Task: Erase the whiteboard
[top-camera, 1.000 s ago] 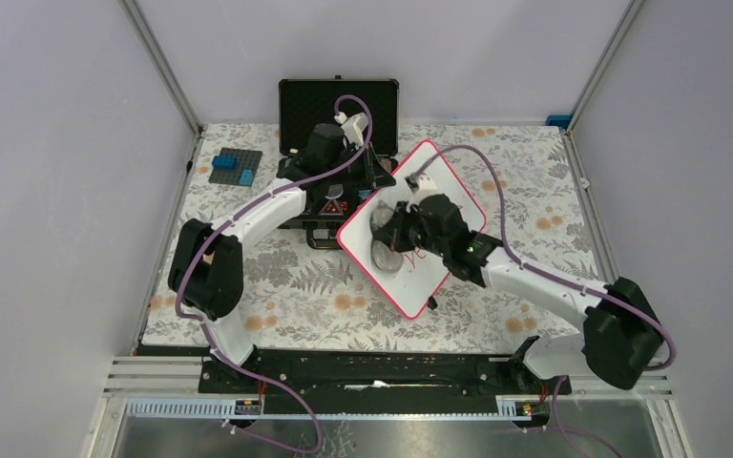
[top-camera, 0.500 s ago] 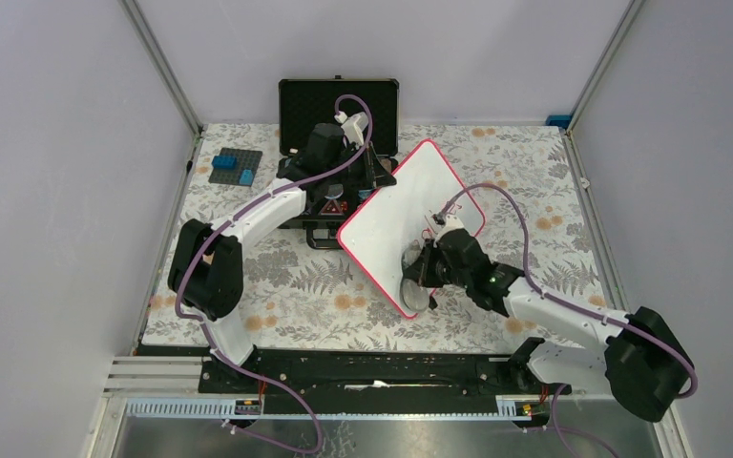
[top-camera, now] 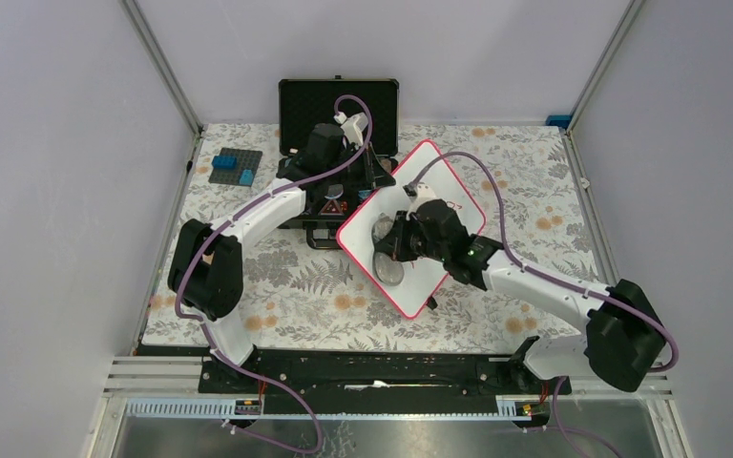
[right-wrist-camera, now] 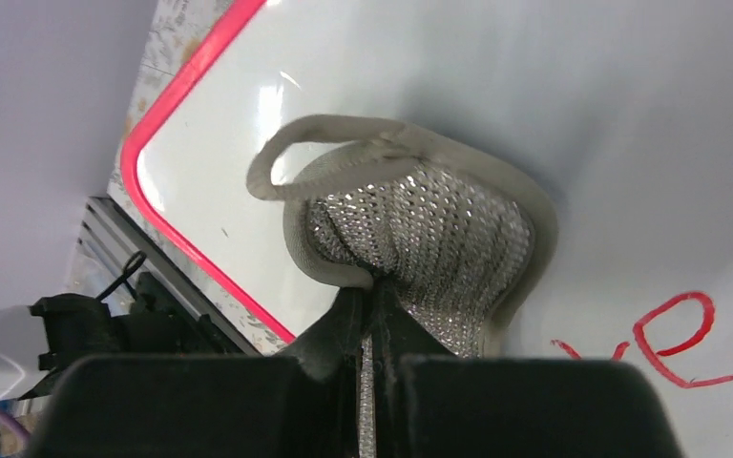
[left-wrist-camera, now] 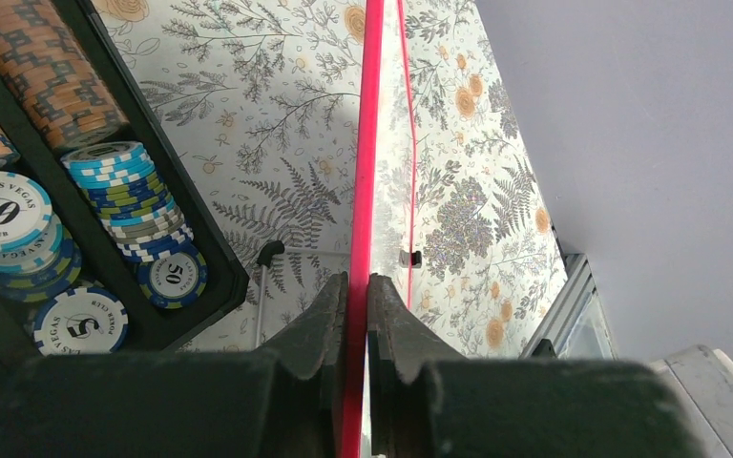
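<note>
The whiteboard [top-camera: 418,286] with a red-pink rim lies at an angle in the middle of the table. My left gripper [top-camera: 379,181] is shut on its far left rim, seen edge-on in the left wrist view [left-wrist-camera: 367,143] between the fingers [left-wrist-camera: 324,315]. My right gripper [top-camera: 393,250] is shut on a grey mesh scrubbing cloth [right-wrist-camera: 420,229] and presses it on the board's white face [right-wrist-camera: 496,86]. Red marker strokes [right-wrist-camera: 673,339] remain just right of the cloth. The cloth also shows in the top view [top-camera: 387,269] on the board's lower left part.
An open black case [top-camera: 337,105] with poker chips [left-wrist-camera: 143,205] stands behind the board under my left arm. A grey baseplate with blue bricks [top-camera: 236,167] lies at the far left. A flowered cloth [top-camera: 286,286] covers the table.
My right gripper with the cloth swept down to the board's near corner, then back up toward its middle left. Less red writing shows on the board. The left gripper has not moved.
</note>
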Robot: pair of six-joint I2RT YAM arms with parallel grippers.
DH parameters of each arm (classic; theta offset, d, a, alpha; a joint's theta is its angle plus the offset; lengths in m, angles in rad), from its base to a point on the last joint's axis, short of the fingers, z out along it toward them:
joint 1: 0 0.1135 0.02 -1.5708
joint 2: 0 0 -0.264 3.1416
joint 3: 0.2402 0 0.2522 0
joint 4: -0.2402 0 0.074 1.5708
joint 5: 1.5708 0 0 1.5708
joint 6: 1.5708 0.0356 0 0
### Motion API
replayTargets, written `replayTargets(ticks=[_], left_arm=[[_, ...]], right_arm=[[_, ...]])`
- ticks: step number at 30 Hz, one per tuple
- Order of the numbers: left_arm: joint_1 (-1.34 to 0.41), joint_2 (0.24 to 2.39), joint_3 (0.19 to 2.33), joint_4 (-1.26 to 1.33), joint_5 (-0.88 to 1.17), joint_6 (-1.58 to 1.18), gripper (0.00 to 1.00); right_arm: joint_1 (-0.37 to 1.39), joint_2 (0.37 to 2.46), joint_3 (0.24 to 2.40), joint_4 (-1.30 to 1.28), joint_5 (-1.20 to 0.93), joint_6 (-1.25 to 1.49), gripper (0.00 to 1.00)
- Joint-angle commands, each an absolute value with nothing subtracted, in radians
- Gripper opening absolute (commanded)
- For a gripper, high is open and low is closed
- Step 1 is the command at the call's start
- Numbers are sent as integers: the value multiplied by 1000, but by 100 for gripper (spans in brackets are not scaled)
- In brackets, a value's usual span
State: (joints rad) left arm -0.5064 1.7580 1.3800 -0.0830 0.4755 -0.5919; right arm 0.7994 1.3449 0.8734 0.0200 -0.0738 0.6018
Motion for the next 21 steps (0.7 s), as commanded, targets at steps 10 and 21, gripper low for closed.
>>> replayTargets(ticks=[10, 21], left_arm=[[-527, 1743, 1363, -138, 511, -601, 0], [-528, 1729, 1358, -135, 497, -600, 0]], right_arm=[[792, 1052, 311, 10, -9, 769, 0], [884, 1238, 772, -44, -72, 645, 0]])
